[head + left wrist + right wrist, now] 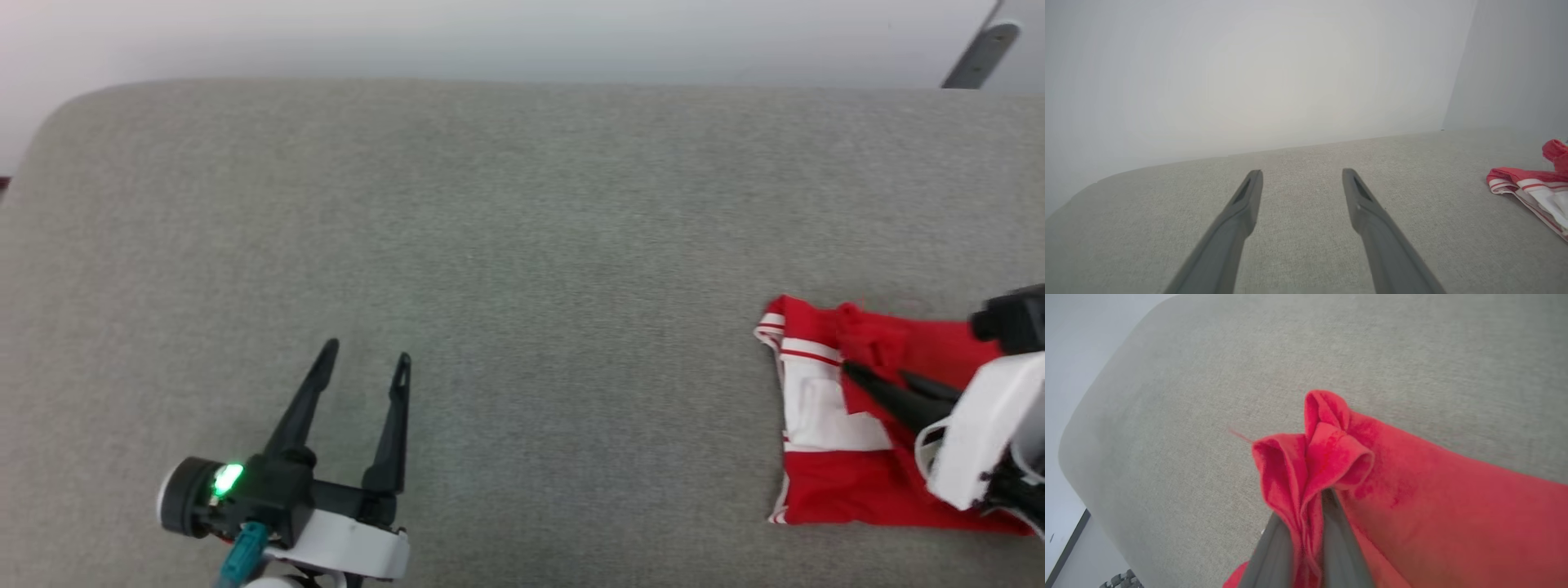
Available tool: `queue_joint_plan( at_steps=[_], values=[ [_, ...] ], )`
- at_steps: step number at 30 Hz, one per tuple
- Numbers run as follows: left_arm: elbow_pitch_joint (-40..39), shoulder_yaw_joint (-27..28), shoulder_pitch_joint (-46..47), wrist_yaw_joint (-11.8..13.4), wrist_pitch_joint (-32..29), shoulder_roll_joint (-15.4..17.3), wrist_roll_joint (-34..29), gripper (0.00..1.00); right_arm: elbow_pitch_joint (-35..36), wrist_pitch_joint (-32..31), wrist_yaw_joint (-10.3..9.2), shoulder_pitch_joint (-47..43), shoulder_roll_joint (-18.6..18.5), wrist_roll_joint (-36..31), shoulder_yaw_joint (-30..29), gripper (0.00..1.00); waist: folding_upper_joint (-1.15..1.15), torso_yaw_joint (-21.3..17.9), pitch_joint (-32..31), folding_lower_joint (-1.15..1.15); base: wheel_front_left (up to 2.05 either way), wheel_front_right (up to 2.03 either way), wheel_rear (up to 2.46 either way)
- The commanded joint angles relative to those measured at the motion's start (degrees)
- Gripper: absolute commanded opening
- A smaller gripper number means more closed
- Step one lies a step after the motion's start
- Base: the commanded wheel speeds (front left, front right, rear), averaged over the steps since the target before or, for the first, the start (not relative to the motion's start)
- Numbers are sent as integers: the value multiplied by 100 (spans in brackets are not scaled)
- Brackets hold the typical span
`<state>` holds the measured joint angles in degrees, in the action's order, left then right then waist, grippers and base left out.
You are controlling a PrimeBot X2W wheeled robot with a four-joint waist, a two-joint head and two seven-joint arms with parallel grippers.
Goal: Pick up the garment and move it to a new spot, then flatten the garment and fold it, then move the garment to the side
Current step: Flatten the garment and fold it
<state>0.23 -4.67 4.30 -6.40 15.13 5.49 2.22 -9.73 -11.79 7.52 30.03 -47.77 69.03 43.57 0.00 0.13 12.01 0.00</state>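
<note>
1. The right gripper (1310, 510) was all but shut. Its two dark fingers (1274, 555) were clenched on a bunched fold of the garment (1412, 477).
2. In the right wrist view the pinched red cloth rose in a puckered knot just past the fingertips (two rolled lobes, one behind the other). The rest of the red fabric ran away to the right.
3. In the head view the right gripper (873, 374) came in from the far right edge. Its fingers pointed left across the garment (824, 482), and its white wrist housing covered the cloth's right part.
4. The left gripper (367, 351) stood wide open with nothing between its fingers, low at the left over bare surface. The tips were well clear of the surface.
5. In the left wrist view the left gripper (1302, 173) showed the same spread, with only grey weave between the fingers.
6. The garment lay on the right side of the grey fabric surface (522, 245), folded to a rough rectangle. It was red, with a white panel and red-white striped trim along its left edge.
7. It sat well apart from the left gripper. In the left wrist view the garment (1527, 183) appeared at the right edge.
8. A pale wall (1249, 81) rose behind the surface's far edge.
</note>
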Motion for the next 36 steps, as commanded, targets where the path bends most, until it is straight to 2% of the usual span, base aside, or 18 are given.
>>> queue_joint_plan(
  at_steps=[1, 5, 9, 18, 19, 20, 21, 22, 29, 36],
  values=[
    [29, -13, 24, -29, -3, -21, 41, 100, -24, -42, -7, 64, 53, -132, -6, 0, 0, 147, 31, 0, 0, 0, 0],
    [72, -75, 119, -60, -3, -59, 78, 100, -100, -252, -7, 72, 373, -439, -30, 0, 0, 370, 103, 0, 0, 0, 0],
    [39, -84, 159, -79, -3, -86, 85, 100, -179, -412, -7, 17, 529, -662, -132, 0, 0, 503, 197, 0, 0, 0, 0],
    [141, -101, 247, -108, -3, -146, 93, 100, -456, -509, -7, -163, 865, -1068, -279, 0, 0, 556, 222, 0, 0, 0, 0],
    [156, -83, 235, -110, -3, -151, 94, 100, -472, -482, -7, -169, 910, -1102, -312, 5, 0, 535, 194, 0, 0, 0, 0],
    [171, -59, 217, -112, -3, -154, 98, 100, -482, -456, -7, -171, 941, -1129, -342, 21, 0, 510, 164, 0, 0, 0, 0],
    [187, -35, 199, -114, -3, -152, 99, 100, -487, -431, -7, -166, 968, -1157, -365, 50, 0, 478, 132, 0, 0, 0, 0],
    [208, -7, 179, -115, -3, -138, 104, 100, -487, -403, -7, -161, 1006, -1165, -399, 100, 0, 443, 97, 0, 0, 0, 0],
    [338, 81, 68, -110, -3, -61, 131, 100, -384, -112, -7, -178, 1072, -1157, -658, 100, 0, 148, -130, 0, 0, 0, 0],
    [422, 77, 23, -114, -3, -46, 143, 100, -593, 714, -7, -274, 898, -1337, -922, 100, 0, -138, -253, 0, 0, 0, 0]
  ],
)
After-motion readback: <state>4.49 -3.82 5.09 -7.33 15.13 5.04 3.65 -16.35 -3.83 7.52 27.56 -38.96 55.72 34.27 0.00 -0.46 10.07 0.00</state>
